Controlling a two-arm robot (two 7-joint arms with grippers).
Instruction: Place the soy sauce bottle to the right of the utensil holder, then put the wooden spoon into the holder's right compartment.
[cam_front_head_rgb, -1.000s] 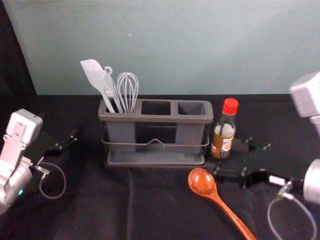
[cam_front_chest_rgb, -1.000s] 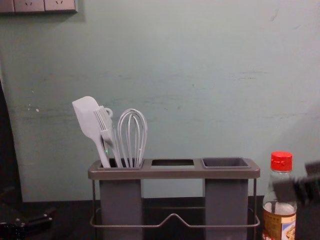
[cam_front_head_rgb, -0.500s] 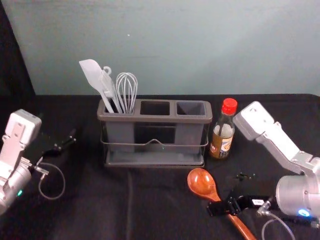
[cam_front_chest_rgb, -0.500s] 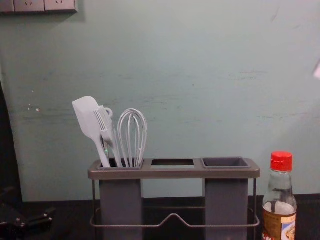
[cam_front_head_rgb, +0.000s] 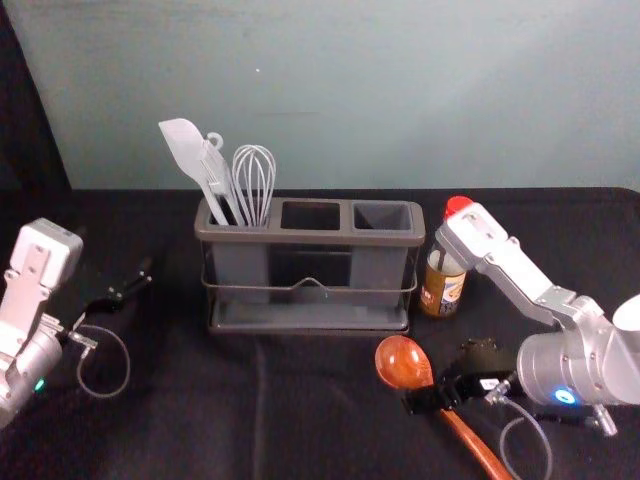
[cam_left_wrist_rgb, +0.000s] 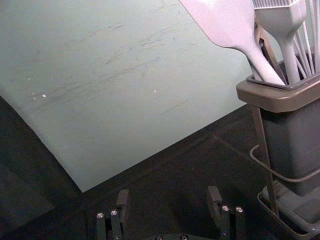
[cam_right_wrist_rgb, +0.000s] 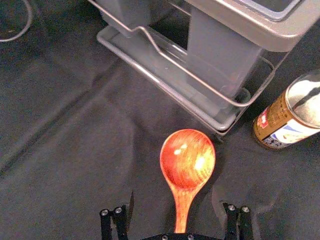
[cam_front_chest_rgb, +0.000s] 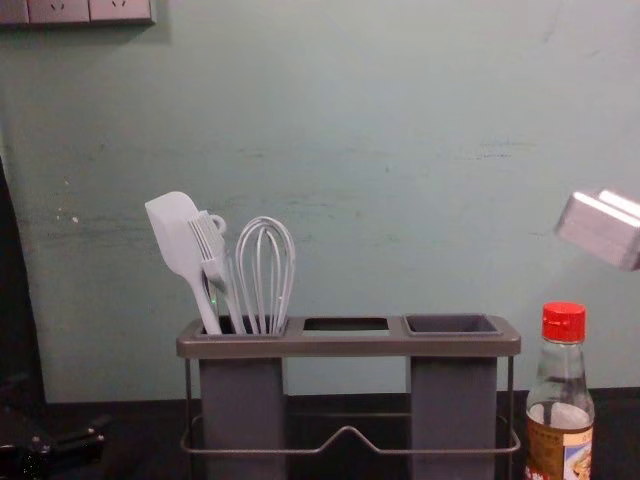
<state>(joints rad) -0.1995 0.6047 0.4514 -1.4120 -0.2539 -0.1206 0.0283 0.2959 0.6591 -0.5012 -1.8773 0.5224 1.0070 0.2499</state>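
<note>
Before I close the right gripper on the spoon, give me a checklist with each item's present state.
1. Soy sauce bottle upright, right of the utensil holder: ok.
2. Right compartment free for the spoon: ok.
3. Right gripper open, its fingers on either side of the wooden spoon's handle: ok.
4. Fingers low enough to catch the handle: cannot tell.
5. Wooden spoon gripped: not ok, it lies on the cloth between open fingers.
6. Left gripper away from the spoon, left of the holder: ok.
</note>
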